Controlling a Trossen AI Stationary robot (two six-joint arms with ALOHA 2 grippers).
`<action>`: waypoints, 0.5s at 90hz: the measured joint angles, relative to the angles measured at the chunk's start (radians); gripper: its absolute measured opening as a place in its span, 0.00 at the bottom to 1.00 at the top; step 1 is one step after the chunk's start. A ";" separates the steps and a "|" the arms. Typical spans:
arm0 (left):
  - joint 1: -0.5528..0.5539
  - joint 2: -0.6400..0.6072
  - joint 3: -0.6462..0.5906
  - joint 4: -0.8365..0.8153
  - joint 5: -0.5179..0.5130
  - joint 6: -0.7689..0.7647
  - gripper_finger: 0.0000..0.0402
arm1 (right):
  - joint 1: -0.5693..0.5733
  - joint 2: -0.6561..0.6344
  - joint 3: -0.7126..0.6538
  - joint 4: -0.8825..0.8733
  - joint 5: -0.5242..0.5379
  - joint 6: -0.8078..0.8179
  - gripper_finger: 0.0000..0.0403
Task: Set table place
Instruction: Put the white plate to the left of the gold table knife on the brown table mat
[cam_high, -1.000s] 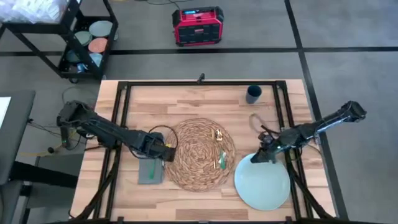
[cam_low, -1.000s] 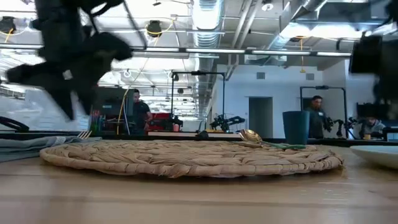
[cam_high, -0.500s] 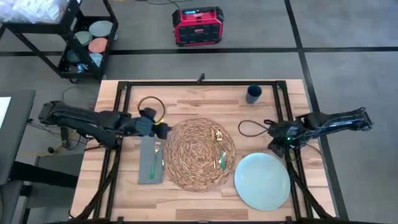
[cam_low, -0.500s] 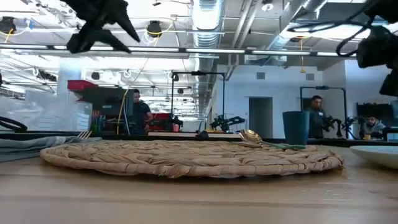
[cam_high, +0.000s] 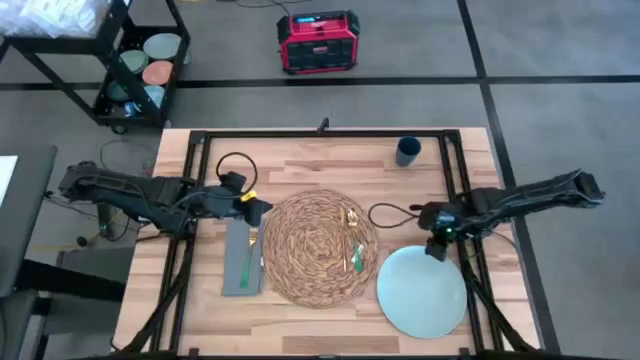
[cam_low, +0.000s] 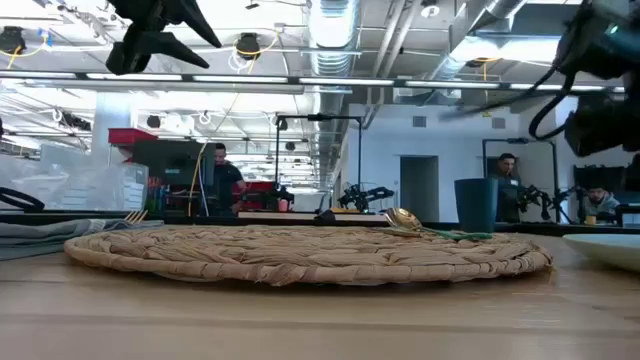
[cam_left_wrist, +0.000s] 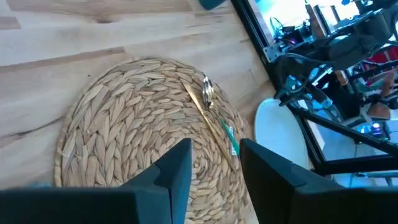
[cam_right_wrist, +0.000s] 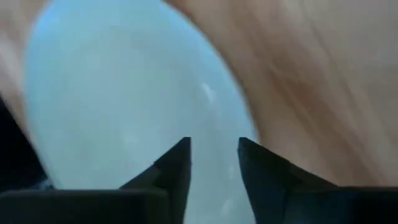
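Light wood carried the whole setting: the table (cam_high: 300, 175) held a half-arranged place. Nearest the front edge, the pale plate (cam_high: 422, 291) lay on bare wood just right of the woven placemat (cam_high: 320, 248), not on it, so that move appeared still to be made. Left of the mat, the grey napkin (cam_high: 243, 262) lay flat with a green-handled fork (cam_high: 247, 262) on it, which looked finished. The gold spoon (cam_high: 350, 240) lay on the mat's right part, where the plate would probably need to go, so it likely had to shift aside. Farther back, the teal cup (cam_high: 407, 151) stood near the rear rail, well apart from the mat.

The right gripper (cam_high: 438, 241) hung just above the plate's far rim, its fingers (cam_right_wrist: 180, 165) parted and holding nothing. The left gripper (cam_high: 252, 208) hovered beyond the napkin's far end, fingers (cam_left_wrist: 183, 165) also apart and empty.

Compared with a second earlier, the left arm had pulled back from the napkin and risen, and the right arm had lifted off the plate's rim; within the last half second both shifted only slightly.
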 joint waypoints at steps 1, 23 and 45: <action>0.000 0.000 0.000 0.000 0.000 0.000 0.30 | -0.008 0.005 0.000 -0.001 0.003 -0.002 0.36; -0.003 0.000 0.000 -0.003 0.000 0.027 0.30 | -0.163 0.088 0.000 -0.035 0.034 -0.087 0.42; -0.003 0.000 0.000 -0.005 0.031 0.057 0.30 | -0.178 0.164 0.000 -0.019 -0.051 -0.108 0.41</action>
